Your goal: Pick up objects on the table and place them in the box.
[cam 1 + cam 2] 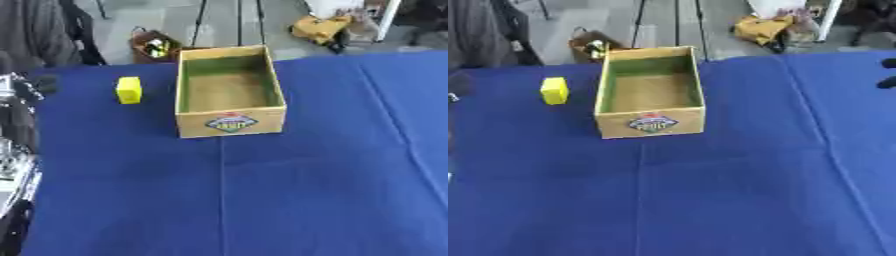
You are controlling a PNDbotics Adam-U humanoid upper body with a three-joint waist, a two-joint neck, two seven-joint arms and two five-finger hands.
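Yellow block stands upright on the blue tablecloth, just left of the open wooden box and apart from it. Inside, the box shows green walls and a bare floor; a colourful label marks its near face. At the left edge, the robot's left hand shows dark and partly cut off, fingers indistinct. Black fingertips of the right hand poke in at the right edge, their grip unreadable.
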